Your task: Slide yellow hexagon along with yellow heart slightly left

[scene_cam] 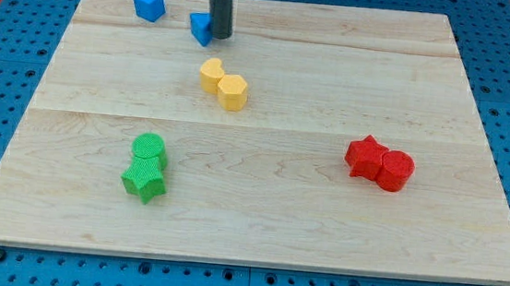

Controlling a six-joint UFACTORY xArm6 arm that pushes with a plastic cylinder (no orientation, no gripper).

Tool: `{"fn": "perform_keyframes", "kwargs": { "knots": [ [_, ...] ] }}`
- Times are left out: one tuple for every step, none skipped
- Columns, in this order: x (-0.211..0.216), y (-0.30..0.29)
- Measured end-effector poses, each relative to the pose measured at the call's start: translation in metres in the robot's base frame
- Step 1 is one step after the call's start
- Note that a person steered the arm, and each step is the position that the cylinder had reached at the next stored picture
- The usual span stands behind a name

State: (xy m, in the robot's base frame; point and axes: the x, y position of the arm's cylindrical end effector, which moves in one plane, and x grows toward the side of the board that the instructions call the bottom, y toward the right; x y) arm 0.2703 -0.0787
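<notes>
Seen from above, the wooden desk (258,217) holds four pairs of blocks, each well clear of the board's edges except the blue ones near the view's top. The yellow heart (211,73) and the yellow hexagon (232,93) sit touching one another a little above the board's middle, the heart toward the view's upper left and the hexagon toward the lower right. Bare wood lies open to the view's left of the pair as far as the desk's left edge, and to the view's right as well; no other block stands in that band.

My tip (218,36) rests near the view's top, directly above the yellow pair and apart from it, with a strip of bare wood between. The dark rod stands just beside a small blue block (200,28), whose shape is triangular, though the rod covers a little of it; whether they touch cannot be told. A second blue block (149,4), roughly cube-like, sits farther to the view's left near the top edge. The arm carries no gripper, so nothing is spread, pressed together or pinched.

Toward the view's lower left, a green round block (149,149) touches a green star (143,180) below it. Toward the view's right, a red star (365,156) touches a red round block (396,170), well apart from the yellow pair.
</notes>
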Motion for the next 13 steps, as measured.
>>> {"fn": "perform_keyframes", "kwargs": {
  "knots": [
    [-0.017,-0.020],
    [-0.036,-0.032],
    [-0.032,-0.014],
    [-0.012,0.042],
    [0.003,0.053],
    [0.003,0.050],
    [0.003,0.041],
    [0.003,0.041],
    [0.003,0.041],
    [0.029,0.051],
    [0.058,0.062],
    [0.086,0.072],
    [0.108,0.081]
  ]
}}
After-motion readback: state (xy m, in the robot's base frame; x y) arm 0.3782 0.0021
